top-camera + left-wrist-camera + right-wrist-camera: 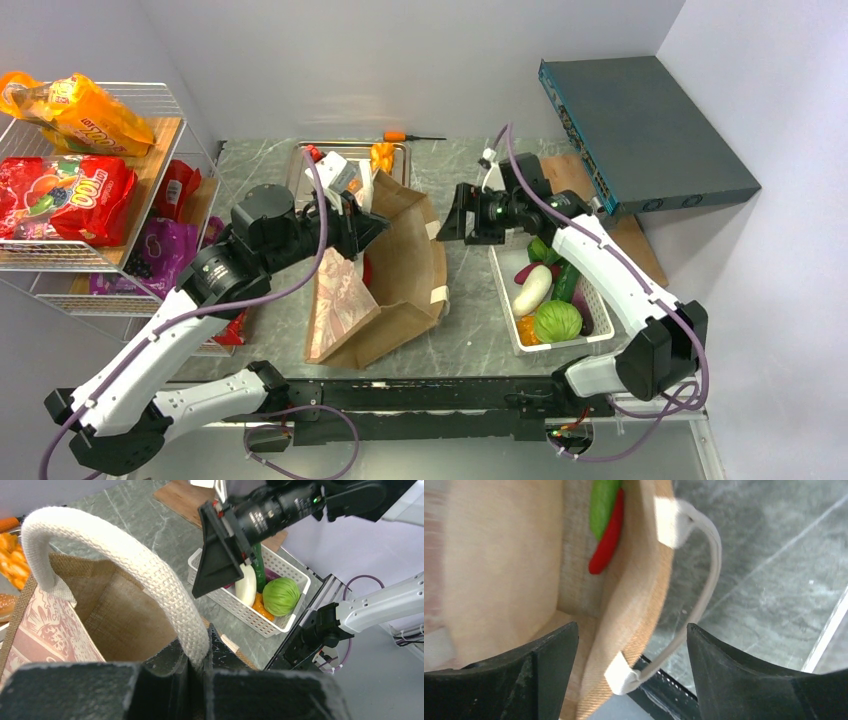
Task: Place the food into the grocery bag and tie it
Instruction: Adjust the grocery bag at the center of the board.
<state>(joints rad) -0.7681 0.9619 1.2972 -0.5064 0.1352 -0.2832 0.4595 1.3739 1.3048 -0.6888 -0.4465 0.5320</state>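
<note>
Grocery bag (400, 275). Stands slanted at mid-desk (470, 335), bottom down, mouth gaping upward. Brown weave inside, printed pink panel on the outer face.

Left tool (197, 667). Clamped together on one white loop handle (125, 555), close to where the strap meets the bag's rim. Holds that lip of the mouth up off the desk, with the strap arching above the opening.

Right tool (630, 630). Spread wide apart, gripping nothing. Hangs over the other lip of the bag, near the second handle (704, 590), which droops slack onto the grey desk.

Red chili (606, 542) and light green vegetable (604, 500). Lie together inside the bag, against its inner wall, the two touching along their length.

White basket (600, 335). Sits on the desk right of the bag, under the right arm. Carries a green cabbage (557, 320), a white eggplant (533, 288) and darker vegetables.

Wire rack (170, 100) at far left. Bears an orange snack packet (85, 115) and a red snack packet (65, 195), well apart from the bag.
</note>
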